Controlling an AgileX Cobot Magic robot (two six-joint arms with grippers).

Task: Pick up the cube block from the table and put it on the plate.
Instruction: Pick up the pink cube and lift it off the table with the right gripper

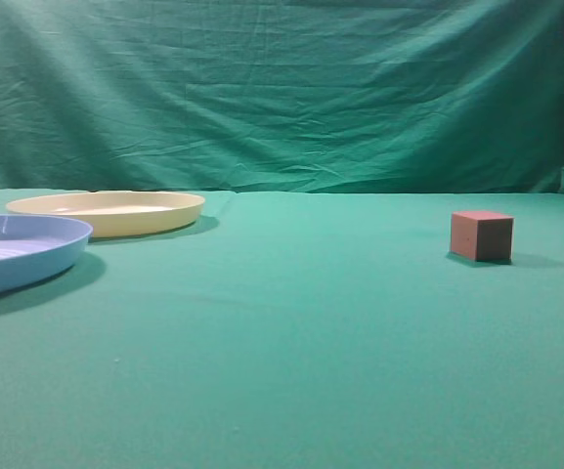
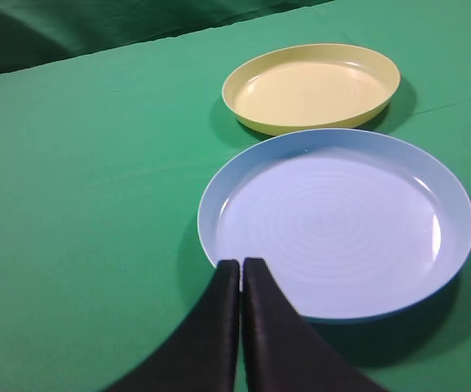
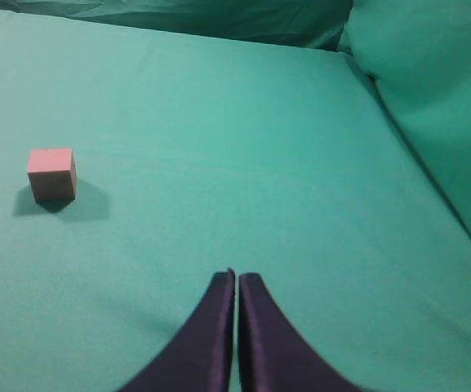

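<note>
The reddish-brown cube block sits on the green table at the right; it also shows in the right wrist view, far left of and ahead of my right gripper, which is shut and empty. The pale-yellow plate lies at the far left, empty; it also shows in the left wrist view. My left gripper is shut and empty, its tips over the near rim of the light-blue plate. Neither gripper shows in the exterior view.
A light-blue round plate lies in front of the yellow one, also seen in the left wrist view. A wrinkled green backdrop rises behind the table, and folds of it stand at the right.
</note>
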